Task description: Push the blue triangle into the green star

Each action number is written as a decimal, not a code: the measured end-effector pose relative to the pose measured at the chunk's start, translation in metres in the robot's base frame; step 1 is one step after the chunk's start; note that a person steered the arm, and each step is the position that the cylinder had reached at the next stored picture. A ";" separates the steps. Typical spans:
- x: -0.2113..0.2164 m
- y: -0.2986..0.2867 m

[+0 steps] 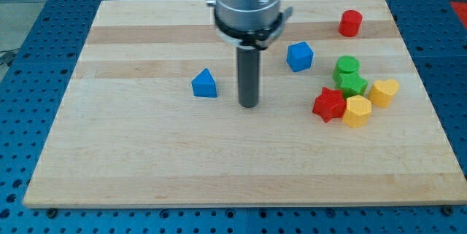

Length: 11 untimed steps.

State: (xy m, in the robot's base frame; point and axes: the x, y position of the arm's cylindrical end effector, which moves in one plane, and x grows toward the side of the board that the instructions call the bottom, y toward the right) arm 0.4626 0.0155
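Nearest the camera, the wooden board's [219,168] front strip lies bare, with blue perforated table [29,15] around it. No containers in view. Our tip [249,106] rests on the board near its centre; it is a plain rod, so nothing to open, close or grasp. Blue triangle [205,84] sits just to the view's left of our tip, apart from it. Blue cube-like block [299,56] is up and to the view's right of our tip. Green star [352,84] lies well to the view's right, in a cluster: green cylinder [347,65] touching above it, red star [329,105], yellow block [357,111] and second yellow block [384,92] beside it. Red cylinder [350,23] stands alone near the view's top right.
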 end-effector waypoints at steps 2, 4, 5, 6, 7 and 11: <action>0.077 -0.108; -0.063 -0.146; -0.064 -0.139; -0.058 -0.080; -0.040 -0.024; -0.110 -0.090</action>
State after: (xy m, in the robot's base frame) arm 0.3527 -0.0746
